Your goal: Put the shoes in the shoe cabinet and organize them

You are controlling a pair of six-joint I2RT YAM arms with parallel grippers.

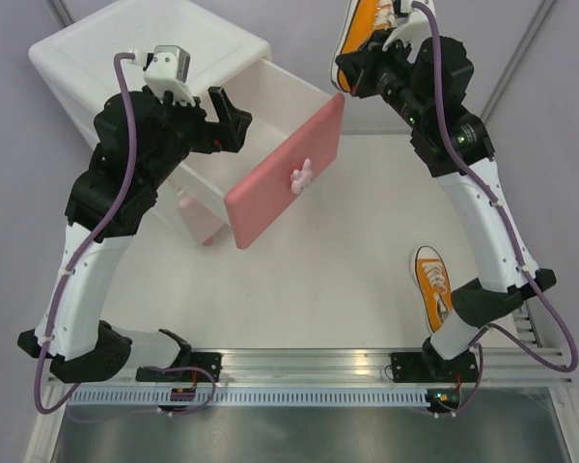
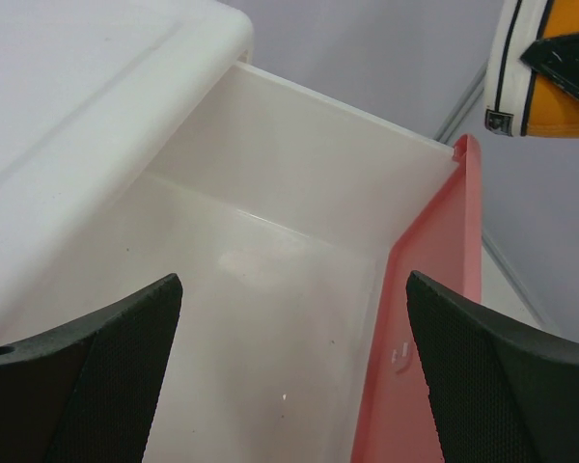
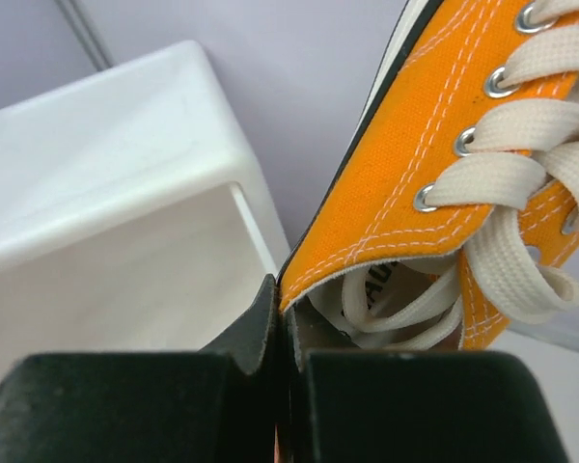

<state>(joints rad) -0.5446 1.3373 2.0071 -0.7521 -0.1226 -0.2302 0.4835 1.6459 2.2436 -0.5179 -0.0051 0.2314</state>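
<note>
one pinch: the right end effector (image 3: 282,323) grips an orange shoe (image 3: 434,145) by its collar, high, just right of the shoe cabinet's (image 1: 116,48) open drawer (image 1: 285,176), seemingly to lower it in; left end effector (image 2: 289,381) hovers spread over the drawer; second orange shoe (image 1: 432,286) waits near right.

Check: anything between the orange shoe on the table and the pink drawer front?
Nothing. The top external view shows only bare tabletop between shoe and drawer front.

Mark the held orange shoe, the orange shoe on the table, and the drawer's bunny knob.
held orange shoe (image 3: 396,183): right wrist view, canvas side panel below the eyelets.
orange shoe on the table (image 1: 433,286): top external view, laced upper.
bunny knob (image 1: 301,175): top external view, knob's middle.
</note>
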